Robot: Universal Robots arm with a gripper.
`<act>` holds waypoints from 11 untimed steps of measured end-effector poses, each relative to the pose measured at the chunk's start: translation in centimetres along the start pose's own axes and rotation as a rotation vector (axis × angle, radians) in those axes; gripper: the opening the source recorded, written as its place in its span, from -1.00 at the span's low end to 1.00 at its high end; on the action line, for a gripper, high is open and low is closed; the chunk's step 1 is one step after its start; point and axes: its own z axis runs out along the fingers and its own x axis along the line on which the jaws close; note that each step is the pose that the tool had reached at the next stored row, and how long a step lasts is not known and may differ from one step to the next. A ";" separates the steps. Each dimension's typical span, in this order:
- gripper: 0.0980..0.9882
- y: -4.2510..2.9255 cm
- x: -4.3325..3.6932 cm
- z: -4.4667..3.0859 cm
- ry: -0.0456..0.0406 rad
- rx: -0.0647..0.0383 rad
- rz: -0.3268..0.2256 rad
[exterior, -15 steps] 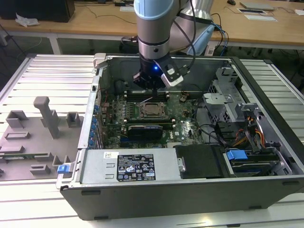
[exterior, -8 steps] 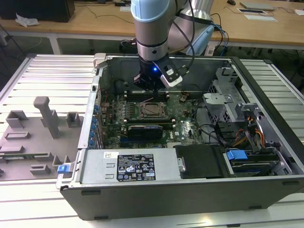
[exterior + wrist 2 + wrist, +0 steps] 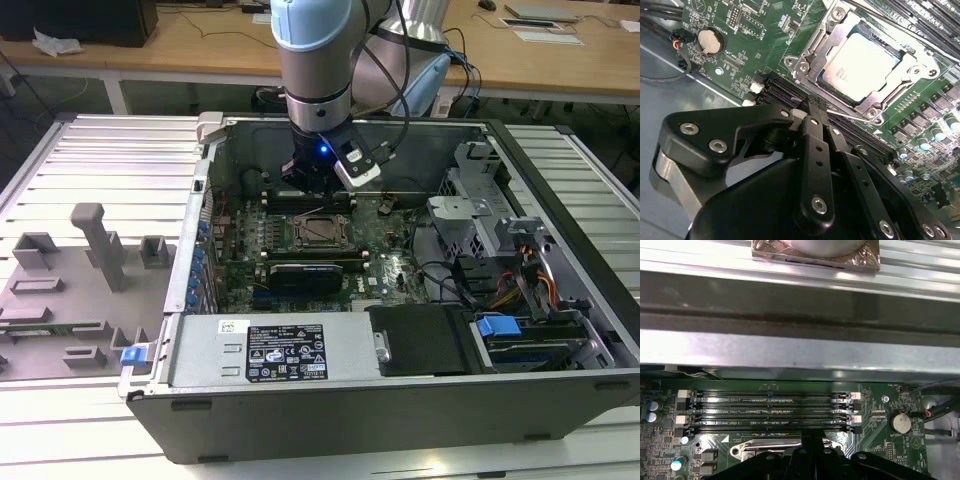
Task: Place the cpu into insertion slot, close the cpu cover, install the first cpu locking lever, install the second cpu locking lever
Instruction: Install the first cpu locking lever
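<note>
The cpu (image 3: 862, 67), a pale silver square, lies in the insertion slot (image 3: 320, 232) on the green motherboard. The cpu cover (image 3: 840, 30), a silver frame with a window, lies flat around the chip. A thin metal lever rod (image 3: 852, 119) runs along the socket edge nearest my gripper. My gripper (image 3: 807, 106) is shut, its black fingers pressed together with the tips just off a socket corner, by that rod's end. I cannot tell if the tips touch the rod. In the exterior view the gripper (image 3: 318, 190) hangs just behind the socket, inside the case.
The open computer case (image 3: 200, 300) walls in the board on all sides. Memory slots (image 3: 770, 412) lie behind the socket, with a coin battery (image 3: 900, 422) beside them. A black card (image 3: 305, 272) sits in front, and drive cages with cables (image 3: 500, 260) fill the exterior view's right.
</note>
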 end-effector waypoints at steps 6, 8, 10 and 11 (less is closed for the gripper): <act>-0.98 0.34 0.33 0.19 -0.0047 0.011 0.018; -0.98 0.46 0.33 0.25 -0.0049 0.024 0.017; -0.98 0.59 0.34 0.32 -0.0054 0.041 0.015; -0.98 0.65 0.34 0.36 -0.0059 0.049 0.014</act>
